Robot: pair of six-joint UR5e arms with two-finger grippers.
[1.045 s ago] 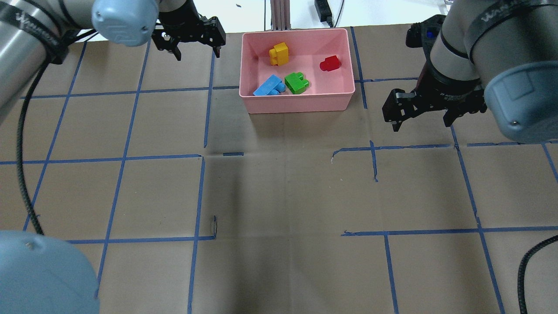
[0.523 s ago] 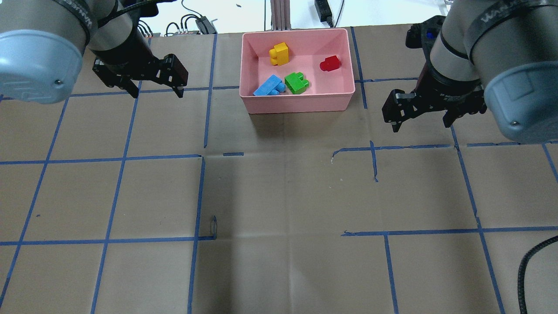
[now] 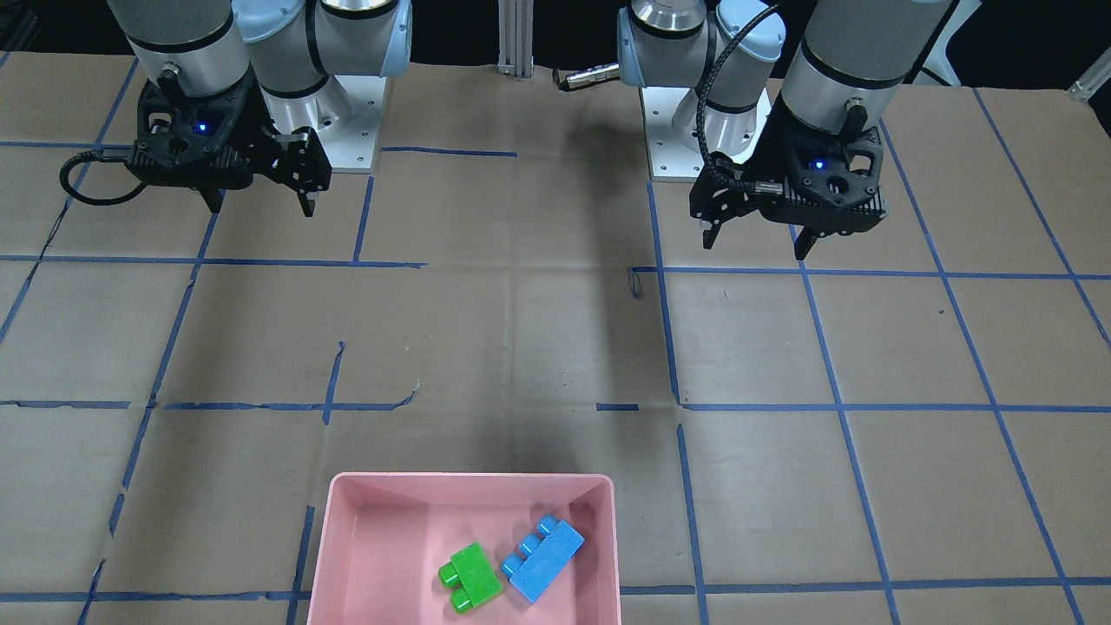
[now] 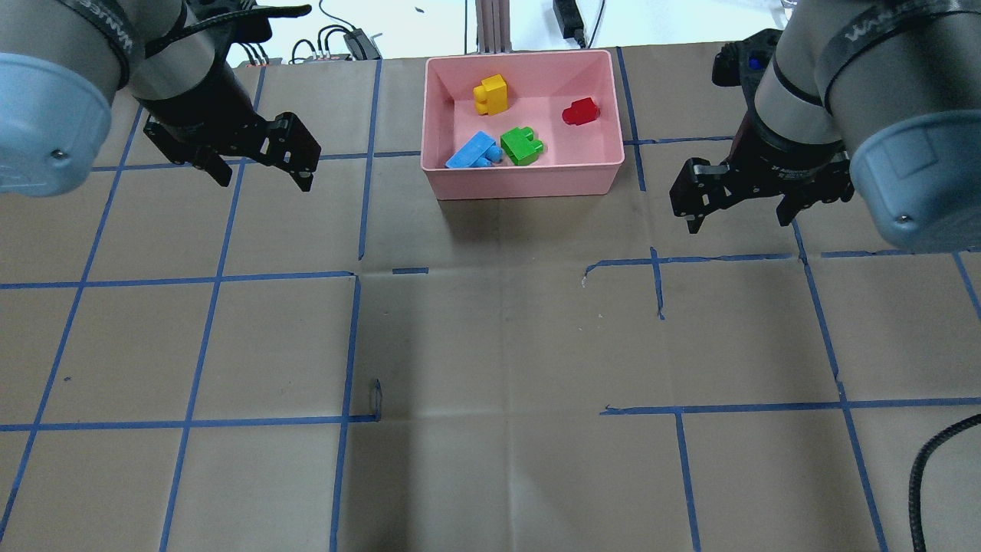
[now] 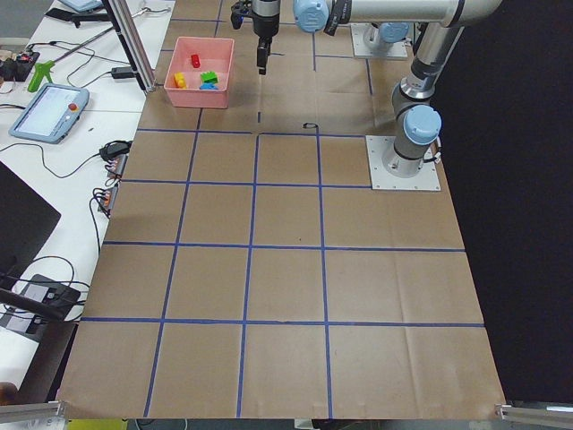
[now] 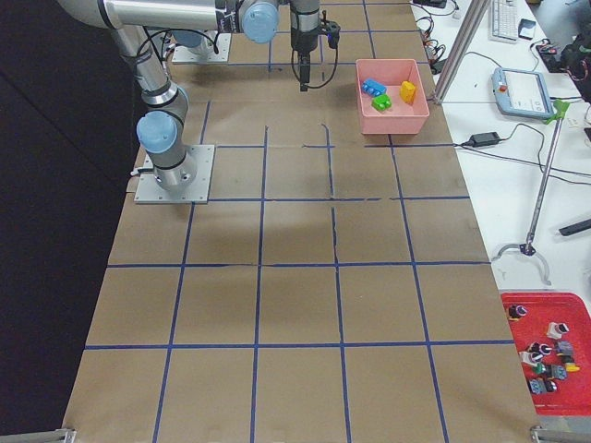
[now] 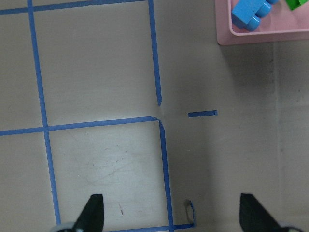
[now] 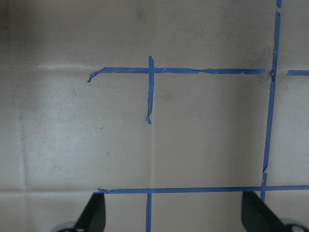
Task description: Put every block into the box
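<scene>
The pink box (image 4: 521, 186) stands at the table's far middle. Inside it lie the yellow block (image 4: 490, 95), the red block (image 4: 580, 112), the green block (image 4: 521, 145) and the light blue block (image 4: 473, 150). The front-facing view shows the box (image 3: 473, 477) with the green block (image 3: 470, 577) and the blue block (image 3: 543, 556). My left gripper (image 4: 264, 182) is open and empty, left of the box above bare table. My right gripper (image 4: 739, 222) is open and empty, right of the box. The left wrist view shows the box corner (image 7: 251, 38).
The table is brown paper with a blue tape grid. Cables, a tablet and a metal post lie beyond the far edge behind the box (image 5: 201, 85). A black cable (image 4: 931, 460) hangs at the near right.
My left gripper has moved away from the box's far left corner, leftward and toward the robot, still open. The right gripper has barely moved. The blocks stay in the box.
</scene>
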